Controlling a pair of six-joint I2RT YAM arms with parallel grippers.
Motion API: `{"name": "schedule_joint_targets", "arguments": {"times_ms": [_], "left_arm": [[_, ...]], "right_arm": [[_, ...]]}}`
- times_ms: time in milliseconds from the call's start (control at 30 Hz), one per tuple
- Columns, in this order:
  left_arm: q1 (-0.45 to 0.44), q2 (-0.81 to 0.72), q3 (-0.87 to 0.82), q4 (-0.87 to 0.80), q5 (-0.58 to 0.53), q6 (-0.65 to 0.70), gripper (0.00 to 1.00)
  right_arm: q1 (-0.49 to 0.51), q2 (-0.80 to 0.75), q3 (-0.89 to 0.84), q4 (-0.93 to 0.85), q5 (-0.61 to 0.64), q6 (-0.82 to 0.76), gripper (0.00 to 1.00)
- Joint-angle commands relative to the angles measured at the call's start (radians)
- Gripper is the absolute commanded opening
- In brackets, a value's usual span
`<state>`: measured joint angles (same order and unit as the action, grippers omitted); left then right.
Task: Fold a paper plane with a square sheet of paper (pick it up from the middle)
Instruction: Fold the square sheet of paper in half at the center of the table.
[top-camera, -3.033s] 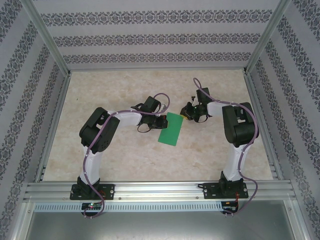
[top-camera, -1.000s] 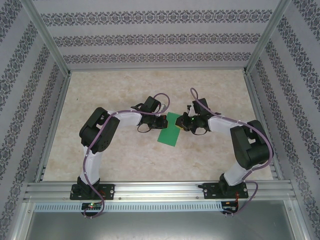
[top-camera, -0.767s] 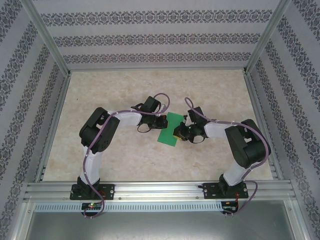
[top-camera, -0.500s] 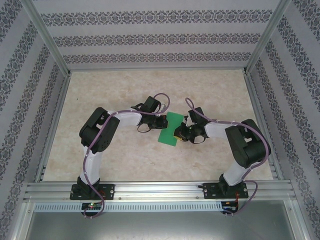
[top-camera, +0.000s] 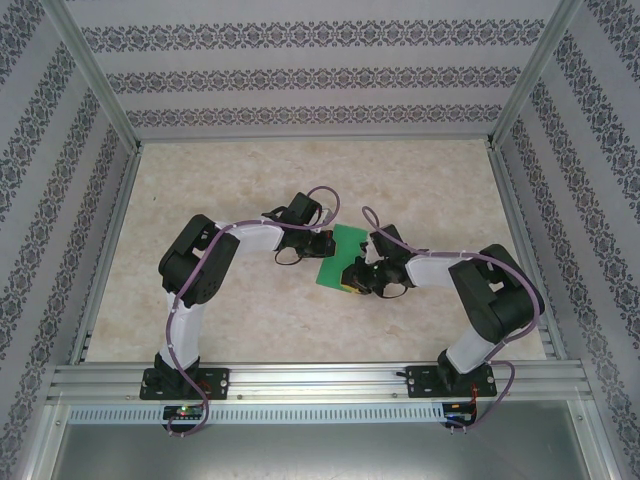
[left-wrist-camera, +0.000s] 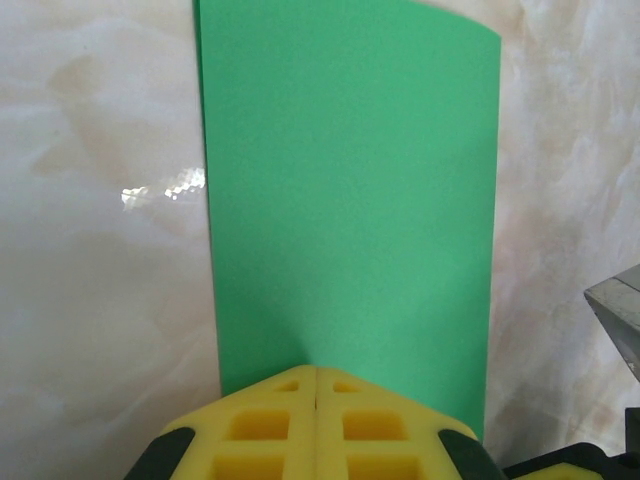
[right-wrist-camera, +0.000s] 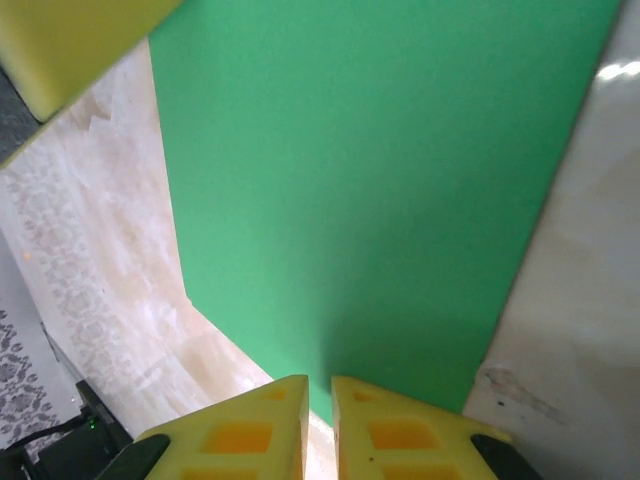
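While both arms bend inward over the counter (top-camera: 230, 190), we see the square sheet of paper (top-camera: 336, 262) lying near the middle of it. In the top view it shows as a bright green oblong whose long axis runs from 1 o'clock to 7 o'clock.

The left pincer (top-camera: 326, 245) sits at the sheet's 10 o'clock edge. In the left wrist view its yellow pads (left-wrist-camera: 270, 420) meet along a single seam with hardly a gap; the sheet's near edge disappears behind their tips at 6 o'clock, and the paper stretches away broadside toward 12 o'clock. The pads are nearly closed, and we see nothing pinched between them; whether the tips press on the paper we cannot tell.

The right pincer (top-camera: 352, 286) is at the sheet's 5 o'clock end. In the right wrist view its two yellow fingers (right-wrist-camera: 400, 430) stand barely parted, with a thin slit between them and nothing in it; the green sheet spreads from just ahead of the tips toward 1 o'clock, and pale marbled counter lies at 4 o'clock and 8 o'clock. A yellow pad of the other pincer shows at 10 o'clock in that view.
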<state>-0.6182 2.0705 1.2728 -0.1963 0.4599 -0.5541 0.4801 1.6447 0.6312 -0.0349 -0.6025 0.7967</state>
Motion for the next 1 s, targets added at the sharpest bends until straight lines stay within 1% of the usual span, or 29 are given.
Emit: {"name": "schedule_joint_targets", "arguments": {"times_ms": [0, 200, 300, 367, 467, 567, 667, 767, 867, 967], "left_arm": [[-0.02, 0.028, -0.025, -0.086, -0.029, 0.014, 0.0], [-0.02, 0.028, -0.017, -0.095, -0.031, 0.02, 0.0], [-0.021, 0.028, -0.021, -0.091, -0.031, 0.018, 0.0], [-0.02, 0.028, -0.023, -0.09, -0.03, 0.017, 0.0], [-0.021, 0.026, -0.022, -0.092, -0.031, 0.019, 0.0], [-0.02, 0.024, -0.02, -0.097, -0.03, 0.022, 0.0], [-0.02, 0.027, -0.022, -0.094, -0.031, 0.022, 0.0], [-0.021, 0.033, -0.017, -0.095, -0.031, 0.021, 0.0], [-0.02, 0.03, -0.014, -0.094, -0.032, 0.019, 0.0], [-0.02, 0.027, -0.013, -0.1, -0.035, 0.023, 0.0]], "right_arm": [[0.006, 0.013, -0.028, 0.008, 0.009, 0.014, 0.16], [0.012, -0.069, -0.032, 0.009, 0.0, 0.019, 0.16], [0.014, -0.045, -0.04, 0.008, -0.013, 0.011, 0.16], [0.014, -0.021, -0.042, -0.005, 0.017, 0.001, 0.16], [0.009, 0.019, -0.029, -0.01, 0.017, -0.012, 0.16], [-0.003, -0.008, 0.007, -0.034, 0.012, -0.014, 0.15], [-0.041, -0.069, 0.072, -0.064, 0.026, -0.018, 0.16], [-0.111, -0.076, 0.153, -0.1, 0.069, -0.039, 0.17], [-0.176, -0.017, 0.206, -0.06, 0.081, -0.04, 0.17], [-0.206, 0.077, 0.287, -0.047, 0.045, -0.05, 0.17]]}}
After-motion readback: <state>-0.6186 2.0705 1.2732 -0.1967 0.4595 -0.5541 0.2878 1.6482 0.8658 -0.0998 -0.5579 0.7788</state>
